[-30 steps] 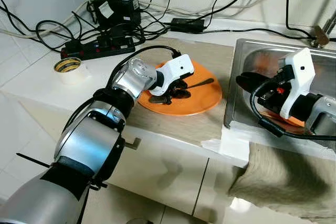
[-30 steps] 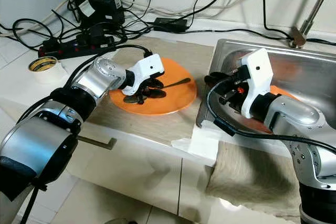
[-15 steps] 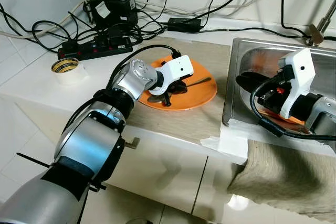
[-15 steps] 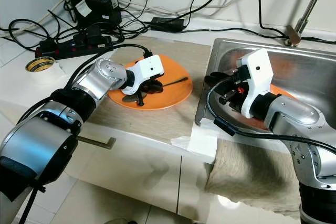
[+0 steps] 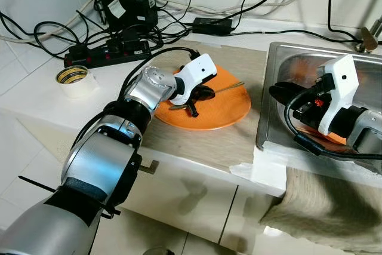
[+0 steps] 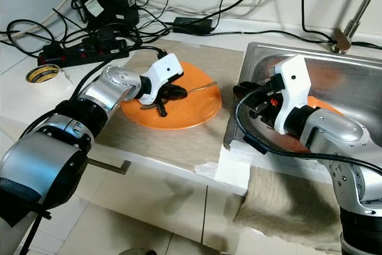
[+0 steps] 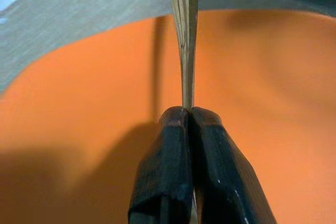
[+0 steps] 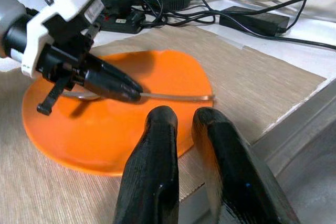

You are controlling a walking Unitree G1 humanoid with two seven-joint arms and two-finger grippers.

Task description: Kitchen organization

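Since a second ago, our left pincer (image 6: 171, 91) has lifted off the orange plate (image 6: 185, 114), spoon (image 7: 186, 35) now raised with it, fingers clamped on its handle. Plate sits on the table (image 6: 179, 147) beside the sink (image 6: 358, 88). Our right pincer (image 5: 280, 92) hovers over the sink, fingers slightly apart.

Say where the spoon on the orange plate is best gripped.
Mid-handle, probably, as the left gripper holds it now: the spoon is thin and flat, so jaws closing across the handle's narrow sides grip securely. Come from above the orange plate, handle end pointing toward the sink.
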